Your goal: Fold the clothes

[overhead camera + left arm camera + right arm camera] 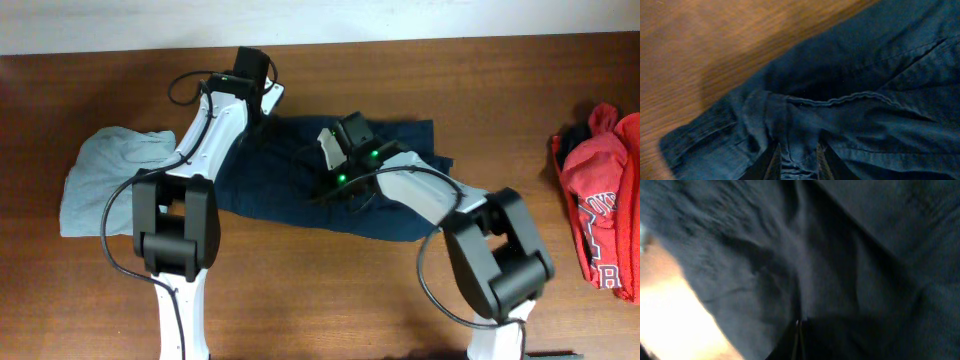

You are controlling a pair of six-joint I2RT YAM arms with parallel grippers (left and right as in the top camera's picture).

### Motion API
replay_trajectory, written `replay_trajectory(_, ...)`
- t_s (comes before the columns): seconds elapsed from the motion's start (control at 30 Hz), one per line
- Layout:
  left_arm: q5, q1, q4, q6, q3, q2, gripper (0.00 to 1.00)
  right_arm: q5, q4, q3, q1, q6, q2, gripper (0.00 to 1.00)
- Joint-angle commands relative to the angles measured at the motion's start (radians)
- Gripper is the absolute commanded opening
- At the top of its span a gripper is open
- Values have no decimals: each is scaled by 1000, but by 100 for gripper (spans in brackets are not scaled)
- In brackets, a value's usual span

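The clothes' main piece, dark navy shorts (290, 195), lies spread across the middle of the table. My left gripper (255, 122) is at their far left corner. In the left wrist view its jaws (799, 164) stand a little apart, with a wrinkled bunch of the shorts (860, 75) below the fingers (774, 162). My right gripper (325, 190) is low over the middle of the shorts. Its fingertips (799, 330) are shut together on a ridge of the navy cloth (800, 265) that runs up from them.
A pale grey-green garment (105, 175) lies at the left, clear of the shorts' edge. A crumpled red garment with white lettering (605, 205) sits at the right edge of the table. Bare wooden tabletop (330, 290) shows in front and behind.
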Motion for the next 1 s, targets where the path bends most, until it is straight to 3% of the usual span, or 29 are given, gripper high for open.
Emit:
replay_trajectory(0.0, 32, 1, 3, -10, 13, 69, 24, 10, -25, 3, 12, 22, 55, 4)
replay_trajectory(0.27, 28, 41, 66, -43, 14, 84, 24, 41, -381, 3, 10, 7, 75, 4)
replay_trajectory(0.37, 24, 58, 51, -43, 26, 80, 24, 58, -400, 3, 6, 2, 75, 4)
replay_trajectory(0.47, 26, 76, -69, -52, 124, 56, 26, 59, -422, 3, -7, -43, 52, 4)
replay_trajectory(0.57, 39, 95, -253, -129, 239, 19, 42, 63, -428, 3, -22, -46, 21, 4)
replay_trajectory(0.83, 292, 231, -493, -132, 264, -26, 44, 85, -409, 4, -32, -133, -187, 5)
replay_trajectory(0.93, 380, 301, -520, -132, 229, -26, 45, 171, -397, 4, -32, -132, -299, 23)
replay_trajectory(0.97, 441, 334, -526, -129, 206, -26, 46, 213, -399, 4, -32, -132, -345, 38)
